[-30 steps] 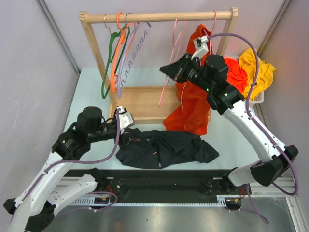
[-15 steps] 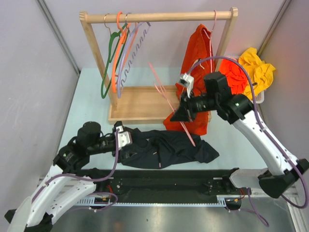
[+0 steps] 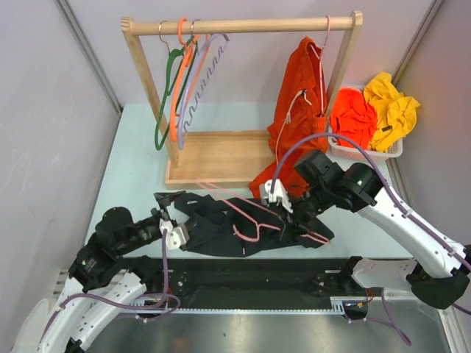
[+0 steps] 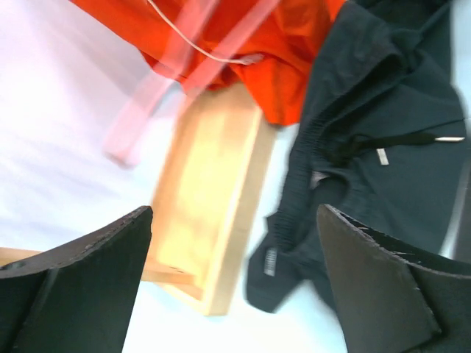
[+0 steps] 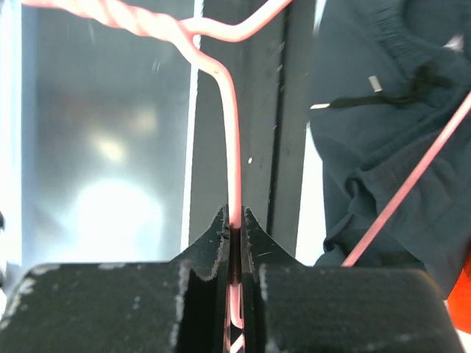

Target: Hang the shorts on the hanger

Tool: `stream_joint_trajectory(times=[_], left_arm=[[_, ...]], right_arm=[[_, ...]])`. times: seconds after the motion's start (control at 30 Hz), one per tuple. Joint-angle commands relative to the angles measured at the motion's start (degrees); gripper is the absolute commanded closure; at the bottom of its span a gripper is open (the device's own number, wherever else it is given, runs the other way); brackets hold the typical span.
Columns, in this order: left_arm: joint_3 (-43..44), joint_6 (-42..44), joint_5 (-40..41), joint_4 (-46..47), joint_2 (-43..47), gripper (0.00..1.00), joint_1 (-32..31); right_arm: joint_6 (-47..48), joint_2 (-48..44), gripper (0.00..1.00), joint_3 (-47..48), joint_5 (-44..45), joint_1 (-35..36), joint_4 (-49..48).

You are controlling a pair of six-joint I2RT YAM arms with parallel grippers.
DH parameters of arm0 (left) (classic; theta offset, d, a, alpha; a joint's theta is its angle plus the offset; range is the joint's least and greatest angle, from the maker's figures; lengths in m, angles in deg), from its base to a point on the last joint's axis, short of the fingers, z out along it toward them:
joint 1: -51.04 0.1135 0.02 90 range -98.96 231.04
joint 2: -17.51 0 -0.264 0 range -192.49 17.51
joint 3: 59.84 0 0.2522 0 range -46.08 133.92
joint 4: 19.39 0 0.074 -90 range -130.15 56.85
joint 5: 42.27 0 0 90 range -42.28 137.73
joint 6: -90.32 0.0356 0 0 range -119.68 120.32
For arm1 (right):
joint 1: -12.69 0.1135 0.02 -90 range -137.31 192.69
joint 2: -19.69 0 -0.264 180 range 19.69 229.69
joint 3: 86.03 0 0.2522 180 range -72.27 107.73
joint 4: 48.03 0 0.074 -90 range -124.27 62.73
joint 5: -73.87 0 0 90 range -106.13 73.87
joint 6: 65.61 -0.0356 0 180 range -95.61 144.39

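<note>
While the right tool (image 5: 233, 215) clenches the hanger (image 5: 236, 147) over the shorts (image 3: 213, 234) at the near edge of the desk (image 3: 136, 154), the left tool (image 4: 234, 212) gapes beside them; next, likely a waistband (image 4: 305, 158) pinch

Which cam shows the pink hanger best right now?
Top external: most of the hanger shows, over the shorts. Right wrist shows only parts of it, pinched in the right gripper; left wrist, a pink blur.

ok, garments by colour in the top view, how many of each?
Black: 1, the shorts
Orange: 2, the hanging orange garment and the orange bundle in the basket
Yellow: 1, the yellow garment, also in the basket
Total: 4
</note>
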Motion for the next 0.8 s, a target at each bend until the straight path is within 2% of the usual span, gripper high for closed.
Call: stream_joint_trajectory(times=[0.0, 0.07, 0.17, 0.37, 0.47, 0.53, 0.63, 0.67, 0.77], left_arm=[[1.45, 9.71, 0.67, 3.3, -2.38, 0.12, 0.26], [2.25, 12.08, -1.69, 2.43, -4.84, 0.23, 0.26], [1.03, 16.13, -3.02, 2.6, -6.08, 0.31, 0.26], [-0.21, 21.05, -4.34, 2.61, -6.26, 0.4, 0.18], [0.05, 21.94, -4.69, 1.55, -5.12, 0.41, 0.09], [0.84, 22.55, -4.35, -2.13, -3.71, 0.39, 0.18], [2.07, 22.03, -3.29, -7.84, -0.38, 0.23, 0.18], [2.07, 21.85, -3.37, -9.34, 0.68, 0.18, 0.18], [1.46, 21.32, -3.37, -8.39, 2.53, 0.14, 0.18]], right_arm=[[7.32, 0.69, 1.0, 0.04, 4.43, 4.4, 2.77], [8.02, 1.39, 1.0, -0.04, 5.65, 6.5, 3.04], [9.95, 2.27, 1.0, -0.04, 8.11, 9.06, 3.82], [10.14, 4.65, 1.0, 0.04, 10.23, 9.6, 4.89], [8.47, 5.18, 1.0, 0.04, 9.79, 7.93, 3.66], [6.71, 5.61, 1.0, 0.48, 7.52, 4.26, 3.48], [5.3, 6.05, 1.0, 1.54, 4.09, 0.47, 4.09], [5.3, 5.97, 1.0, 1.62, 3.82, 0.28, 4.27], [5.83, 6.05, 1.0, 1.62, 3.73, 1.15, 4.01]])
